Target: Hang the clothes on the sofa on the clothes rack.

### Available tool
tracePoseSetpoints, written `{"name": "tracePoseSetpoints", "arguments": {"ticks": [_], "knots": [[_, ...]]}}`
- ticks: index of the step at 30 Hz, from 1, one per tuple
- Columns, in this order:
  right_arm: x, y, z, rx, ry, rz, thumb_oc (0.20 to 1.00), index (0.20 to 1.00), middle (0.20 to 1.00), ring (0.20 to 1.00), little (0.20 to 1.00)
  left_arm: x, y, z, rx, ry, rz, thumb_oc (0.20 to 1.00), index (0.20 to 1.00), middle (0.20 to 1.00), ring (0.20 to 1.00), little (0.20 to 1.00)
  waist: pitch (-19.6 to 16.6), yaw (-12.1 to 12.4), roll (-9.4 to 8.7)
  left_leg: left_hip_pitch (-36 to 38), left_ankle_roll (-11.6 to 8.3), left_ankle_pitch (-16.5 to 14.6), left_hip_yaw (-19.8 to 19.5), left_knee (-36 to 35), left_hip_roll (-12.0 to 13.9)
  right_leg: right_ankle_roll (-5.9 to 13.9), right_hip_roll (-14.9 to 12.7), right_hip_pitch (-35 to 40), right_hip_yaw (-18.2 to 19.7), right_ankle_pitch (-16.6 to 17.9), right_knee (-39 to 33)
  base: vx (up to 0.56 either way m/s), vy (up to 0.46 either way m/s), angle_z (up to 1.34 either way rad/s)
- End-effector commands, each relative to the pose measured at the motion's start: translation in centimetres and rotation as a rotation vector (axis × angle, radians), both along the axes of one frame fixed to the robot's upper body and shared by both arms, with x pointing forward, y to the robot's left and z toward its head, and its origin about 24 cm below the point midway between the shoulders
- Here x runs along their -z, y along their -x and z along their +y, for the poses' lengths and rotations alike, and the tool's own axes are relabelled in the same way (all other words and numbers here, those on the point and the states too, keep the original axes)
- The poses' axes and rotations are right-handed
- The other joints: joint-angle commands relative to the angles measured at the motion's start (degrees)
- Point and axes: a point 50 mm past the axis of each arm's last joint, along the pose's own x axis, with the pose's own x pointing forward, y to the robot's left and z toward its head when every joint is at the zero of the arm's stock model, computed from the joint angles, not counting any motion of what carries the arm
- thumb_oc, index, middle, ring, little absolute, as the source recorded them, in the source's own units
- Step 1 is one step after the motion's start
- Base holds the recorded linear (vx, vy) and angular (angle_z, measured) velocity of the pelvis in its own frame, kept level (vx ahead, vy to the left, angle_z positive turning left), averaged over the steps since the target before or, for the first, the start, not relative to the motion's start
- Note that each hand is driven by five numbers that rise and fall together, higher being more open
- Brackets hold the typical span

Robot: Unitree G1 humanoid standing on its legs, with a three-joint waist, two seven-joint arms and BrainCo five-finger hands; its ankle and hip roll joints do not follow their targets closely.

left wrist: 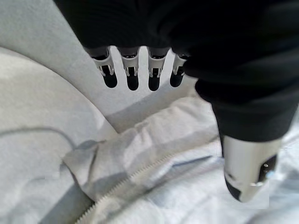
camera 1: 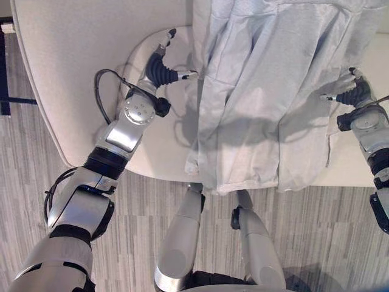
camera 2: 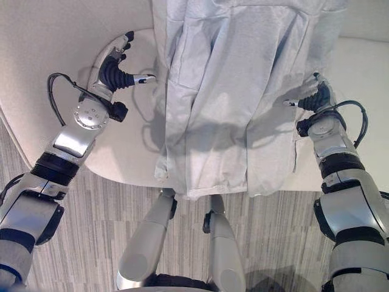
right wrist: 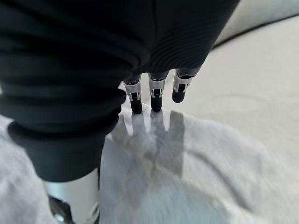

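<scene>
From my remote station I saw the pale grey garment (camera 1: 267,97) draped down the middle of the cream sofa (camera 1: 73,55), its hem hanging over the seat's front edge above the striped wood-look floor (camera 1: 316,231). The left hand (camera 1: 159,68) hovered over bare cushion just beside the garment's left edge, fingers straight and spread, thumb pointing toward the cloth, nothing held. The right hand (camera 2: 316,96) hung at the garment's right edge, fingers extended and relaxed, thumb aimed inward over the fabric; I could not tell whether the tips touched it. Bare sofa lay to both sides of the cloth, more of it on the left, where the curved seat edge swept round.

The left wrist view gave me what the head cameras did not: a zipper (left wrist: 126,179) running along a folded edge of the garment, beneath the row of fingers (left wrist: 132,79). The right wrist view showed the fingers (right wrist: 156,95) casting a shadow on the cloth, with bare cushion past them.
</scene>
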Motion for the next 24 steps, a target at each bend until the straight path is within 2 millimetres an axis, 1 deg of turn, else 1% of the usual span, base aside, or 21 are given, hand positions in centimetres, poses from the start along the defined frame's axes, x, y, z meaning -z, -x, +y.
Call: {"name": "tracePoseSetpoints", "arguments": {"ticks": [1, 7, 13, 16, 17, 19, 21, 24], "knots": [[-2.4, 0.9, -2.1, 0.049, 0.033, -0.054, 1.000, 1.000, 1.000, 1.000, 1.000, -0.4, 0.4, -1.6, 0.056, -0.027, -0.044, 1.000, 1.000, 1.000, 1.000, 1.000, -1.8, 1.1, 5.79, 5.6, -2.26, -5.5, -6.1, -7.2, 2.7, -1.16, -1.2, 3.6, 1.0, -5.7, 0.1, 0.00, 0.000, 0.00], [-1.7, 0.8, -2.1, 0.055, 0.012, -0.031, 1.000, 1.000, 1.000, 1.000, 1.000, 0.3, 0.6, -2.2, 0.082, -0.058, -0.020, 1.000, 1.000, 1.000, 1.000, 1.000, -1.8, 1.6, 6.83, 4.9, -2.26, -5.2, -6.1, -7.2, 2.5, -1.08, -1.4, 2.9, 0.8, -5.7, 0.1, 0.00, 0.000, 0.00], [-2.1, 0.5, -1.3, 0.023, 0.030, -0.050, 1.000, 1.000, 1.000, 1.000, 1.000, 0.5, 0.6, -2.1, 0.074, -0.056, -0.014, 1.000, 1.000, 1.000, 1.000, 1.000, -1.8, 1.6, 7.12, 3.7, -2.33, -5.0, -6.3, -7.2, 2.7, -1.05, -1.5, 1.9, 0.9, -5.8, 0.1, 0.00, 0.000, 0.00], [-2.6, -0.2, 0.4, -0.028, 0.030, -0.083, 1.000, 1.000, 1.000, 1.000, 1.000, 0.6, 0.2, -1.8, 0.054, -0.062, -0.003, 1.000, 1.000, 1.000, 1.000, 1.000, -1.8, 1.3, 7.02, 2.8, -2.44, -4.8, -6.5, -7.2, 2.8, -1.02, -1.6, 1.1, 0.8, -5.7, 0.1, 0.00, 0.000, 0.00], [-2.6, -0.2, 0.4, -0.027, 0.029, -0.083, 1.000, 1.000, 1.000, 1.000, 1.000, 0.6, 0.2, -1.8, 0.054, -0.062, -0.003, 1.000, 1.000, 1.000, 1.000, 1.000, -1.8, 1.3, 7.00, 2.8, -2.44, -4.8, -6.5, -7.2, 2.8, -1.02, -1.6, 1.1, 0.8, -5.7, 0.1, 0.00, 0.000, 0.00], [-2.9, -0.8, 2.1, -0.088, 0.022, -0.112, 1.000, 1.000, 1.000, 1.000, 1.000, 0.5, -0.2, -1.3, 0.020, -0.087, -0.002, 1.000, 1.000, 1.000, 1.000, 1.000, -1.8, 1.2, 6.99, 2.5, -2.47, -4.8, -6.5, -7.2, 2.9, -1.04, -1.6, 0.8, 0.9, -5.7, 0.1, 0.00, 0.000, 0.00], [-2.9, -0.8, 2.4, -0.095, 0.017, -0.117, 1.000, 1.000, 1.000, 1.000, 1.000, 0.2, -0.2, -1.2, 0.017, -0.098, -0.013, 1.000, 1.000, 1.000, 1.000, 1.000, -1.8, 1.3, 6.87, 2.3, -2.51, -4.8, -6.5, -7.2, 2.9, -1.06, -1.6, 0.7, 0.9, -5.6, 0.1, 0.00, 0.000, 0.00], [-3.1, -1.0, 2.9, -0.108, 0.018, -0.125, 1.000, 1.000, 1.000, 1.000, 1.000, -0.4, 0.0, -2.0, 0.038, -0.121, -0.039, 1.000, 1.000, 1.000, 1.000, 1.000, -1.8, 1.4, 6.72, 2.2, -2.53, -4.7, -6.8, -7.2, 2.9, -1.07, -1.5, 0.5, 1.0, -5.6, 0.1, 0.00, 0.000, 0.00]]}}
